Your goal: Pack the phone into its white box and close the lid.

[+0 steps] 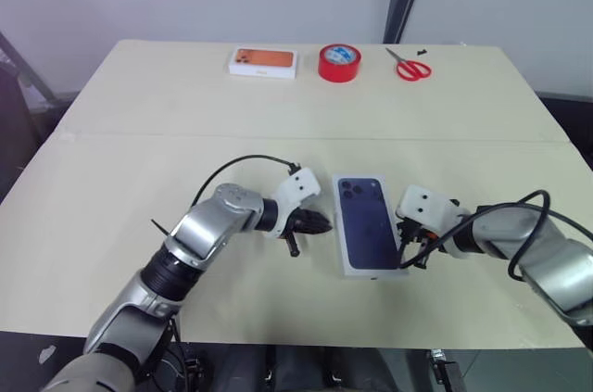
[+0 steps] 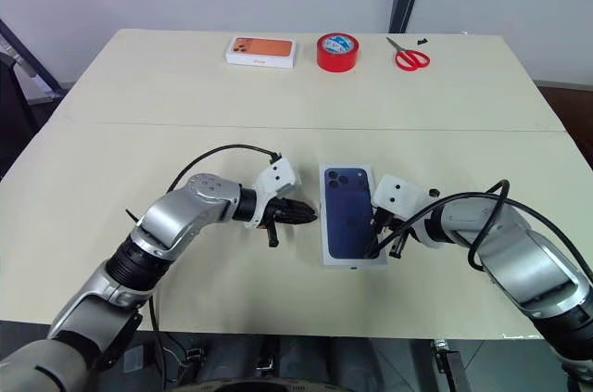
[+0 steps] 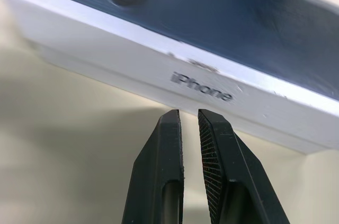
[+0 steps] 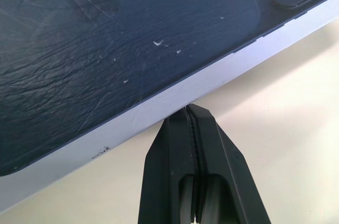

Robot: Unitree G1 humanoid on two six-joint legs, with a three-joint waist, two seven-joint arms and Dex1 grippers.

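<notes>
The white box (image 1: 372, 271) lies closed at the table's middle, the lid (image 1: 368, 222) on it. The lid's top bears a dark navy phone picture with a camera cluster, and its side (image 3: 201, 83) reads "iPhone". The phone itself is hidden. My left gripper (image 1: 324, 222) hovers just off the box's left side, pointing at it, its fingers (image 3: 168, 150) nearly together with nothing between them. On the other side, my right gripper (image 1: 406, 264) is shut and empty, its tips (image 4: 188, 109) touching the box's right wall low down.
At the table's far edge stand a closed white box with an orange phone picture (image 1: 263, 62), a red tape roll (image 1: 339, 62) and red scissors (image 1: 408, 66). A seam (image 1: 139, 136) runs across the cream tabletop.
</notes>
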